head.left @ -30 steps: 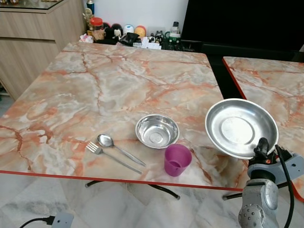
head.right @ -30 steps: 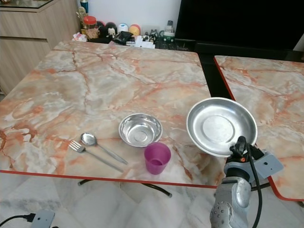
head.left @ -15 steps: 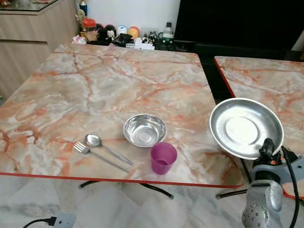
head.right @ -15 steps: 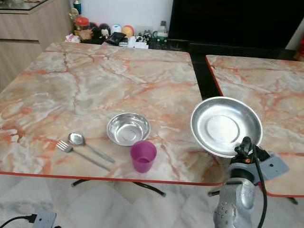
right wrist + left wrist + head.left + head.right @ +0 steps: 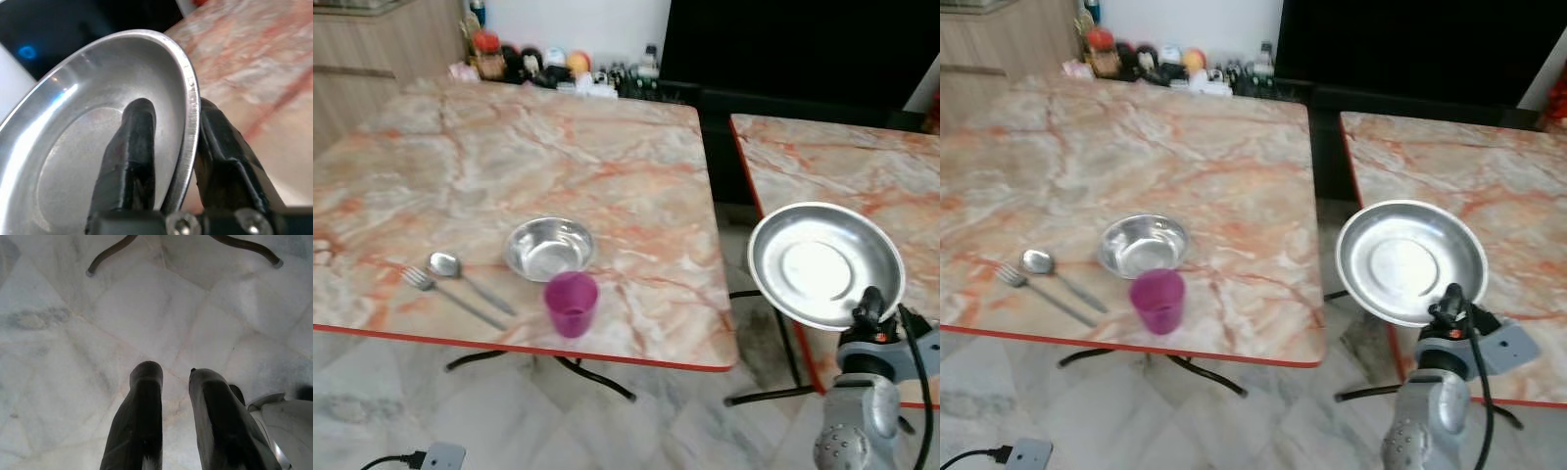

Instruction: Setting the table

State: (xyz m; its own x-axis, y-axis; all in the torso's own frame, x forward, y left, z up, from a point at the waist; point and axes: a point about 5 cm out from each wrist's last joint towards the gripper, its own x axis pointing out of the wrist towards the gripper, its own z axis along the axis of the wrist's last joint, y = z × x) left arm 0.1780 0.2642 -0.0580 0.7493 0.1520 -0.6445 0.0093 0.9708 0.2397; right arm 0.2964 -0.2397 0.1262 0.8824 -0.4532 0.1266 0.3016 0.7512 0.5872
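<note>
Pinching the steel plate (image 5: 824,262) by its rim in my right claw (image 5: 168,161), off the tabletop (image 5: 636,186) edge, I should level it before lowering onto the right-hand table.

Steel plate (image 5: 825,262) round, shiny, tilted, held at rim by right tool (image 5: 168,161), over gap between tabletops. Steel bowl (image 5: 548,247) upright on tabletop (image 5: 509,157); purple cup (image 5: 571,304) just beside; spoon (image 5: 445,266) and fork (image 5: 419,282) side by side near front edge.
</note>
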